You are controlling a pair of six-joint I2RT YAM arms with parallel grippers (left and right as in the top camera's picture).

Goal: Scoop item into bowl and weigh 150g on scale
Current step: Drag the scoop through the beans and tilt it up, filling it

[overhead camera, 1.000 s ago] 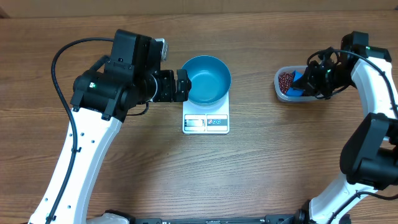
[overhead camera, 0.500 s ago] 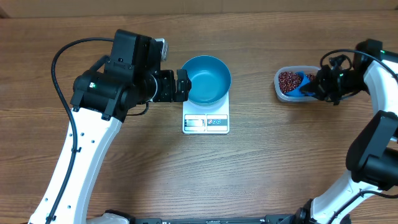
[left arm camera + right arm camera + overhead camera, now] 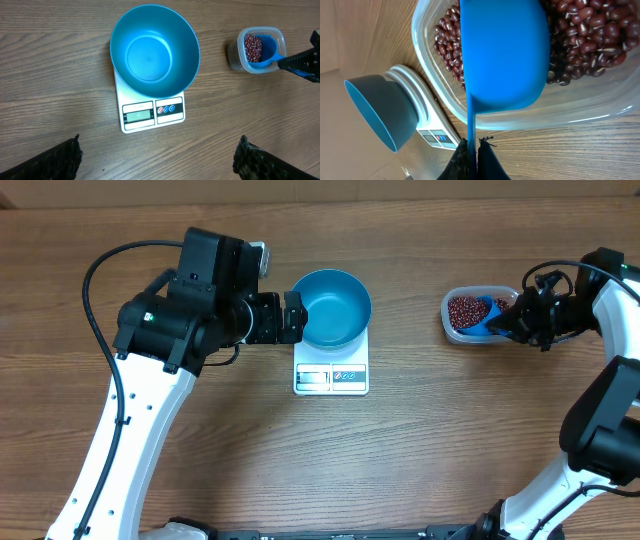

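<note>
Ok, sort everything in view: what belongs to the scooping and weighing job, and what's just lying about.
Job: beans, clear tub, blue scoop held by the right pincer, bowl, scale.
Lying about: no loose item that I can see; the left pincer stands open beside the bowl, holding nothing.

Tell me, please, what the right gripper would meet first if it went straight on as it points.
Likely the clear tub, at its near wall: the right gripper, shut on the blue scoop, points into it over the beans. Height is unclear.
</note>
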